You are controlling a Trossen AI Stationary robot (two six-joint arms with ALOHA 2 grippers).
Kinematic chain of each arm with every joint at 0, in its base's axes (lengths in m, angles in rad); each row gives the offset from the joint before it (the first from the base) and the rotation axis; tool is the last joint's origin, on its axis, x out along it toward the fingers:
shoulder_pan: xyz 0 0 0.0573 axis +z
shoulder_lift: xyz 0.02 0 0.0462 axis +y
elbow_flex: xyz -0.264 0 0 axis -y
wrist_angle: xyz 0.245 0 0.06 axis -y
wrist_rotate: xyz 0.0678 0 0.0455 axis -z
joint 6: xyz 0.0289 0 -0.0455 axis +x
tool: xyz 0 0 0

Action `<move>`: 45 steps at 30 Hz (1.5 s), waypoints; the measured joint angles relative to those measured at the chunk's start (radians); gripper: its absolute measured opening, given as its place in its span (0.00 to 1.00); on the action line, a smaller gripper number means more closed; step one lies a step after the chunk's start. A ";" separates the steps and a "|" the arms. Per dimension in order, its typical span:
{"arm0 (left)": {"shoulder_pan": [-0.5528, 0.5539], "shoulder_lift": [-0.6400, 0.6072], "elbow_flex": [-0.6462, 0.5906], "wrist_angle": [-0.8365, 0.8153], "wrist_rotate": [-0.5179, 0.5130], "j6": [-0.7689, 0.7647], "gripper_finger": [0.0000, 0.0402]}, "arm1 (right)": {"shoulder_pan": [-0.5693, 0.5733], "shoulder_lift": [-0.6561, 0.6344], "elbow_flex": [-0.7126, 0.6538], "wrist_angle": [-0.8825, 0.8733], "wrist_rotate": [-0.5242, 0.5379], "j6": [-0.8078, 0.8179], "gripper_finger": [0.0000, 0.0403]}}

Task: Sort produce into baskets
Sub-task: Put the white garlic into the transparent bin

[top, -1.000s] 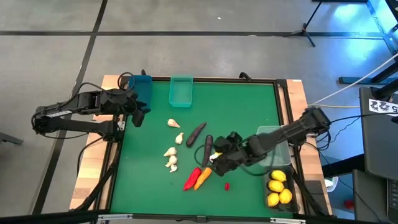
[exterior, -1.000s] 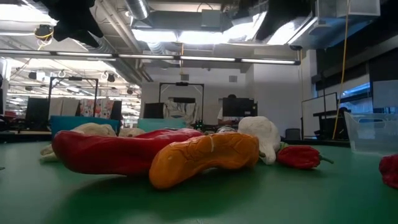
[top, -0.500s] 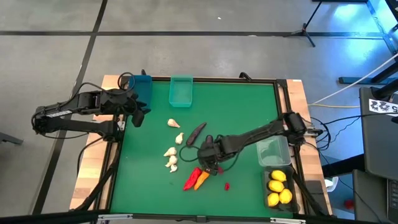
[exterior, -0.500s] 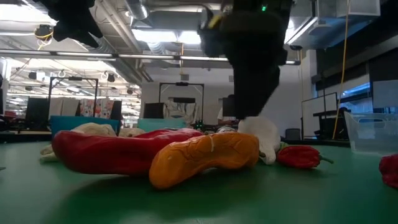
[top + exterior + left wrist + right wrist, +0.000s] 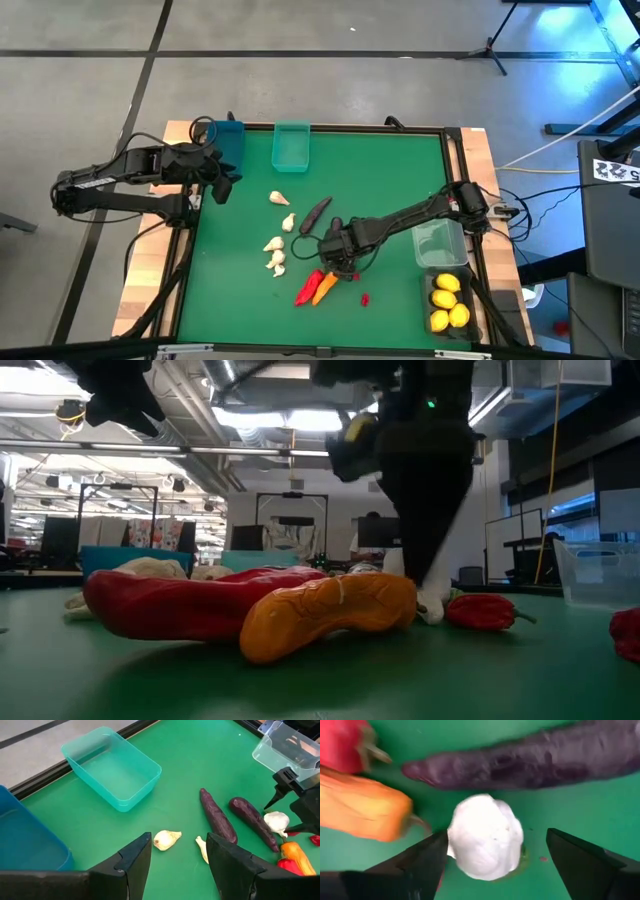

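My right gripper [image 5: 496,840] points straight down near the table's middle [image 5: 338,256], open over a cream-white garlic bulb [image 5: 485,836] that lies on the green mat. Its two fingers stand on either side of the bulb, one close to it, the other clearly apart. A purple eggplant [image 5: 530,762], the orange pepper [image 5: 362,802] and a red chili [image 5: 342,745] lie right around the bulb. My left gripper [image 5: 177,865] waits open and empty at the table's far left [image 5: 215,178].
More garlic bulbs [image 5: 275,250] lie left of the gripper and a second eggplant [image 5: 315,212] lies beyond it. A small red chili [image 5: 365,298] lies nearer. The blue [image 5: 228,135] and teal [image 5: 291,147] baskets stand at the far edge. The clear one [image 5: 440,245] and a dark one holding lemons [image 5: 450,300] stand at the right.
My right gripper has come down over the garlic bulb, tipping until it points straight down. In the low view it has dropped into the picture from above. The produce has stayed where it lay.
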 joint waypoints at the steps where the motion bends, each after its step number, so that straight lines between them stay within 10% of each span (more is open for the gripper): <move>1: 0.000 0.000 0.000 0.000 0.000 0.000 0.46 | 0.000 0.000 -0.009 0.002 0.000 0.000 0.81; 15: 0.000 0.000 0.000 0.000 -0.002 0.000 0.46 | 0.000 0.000 -0.033 0.029 -0.018 0.009 0.48; 28: 0.000 0.000 0.000 -0.002 -0.003 0.008 0.46 | 0.000 -0.090 0.045 -0.109 -0.026 -0.022 0.50; 45: 0.000 0.000 0.000 -0.001 -0.003 0.009 0.46 | 0.002 -0.602 -0.095 -0.625 0.123 0.352 0.52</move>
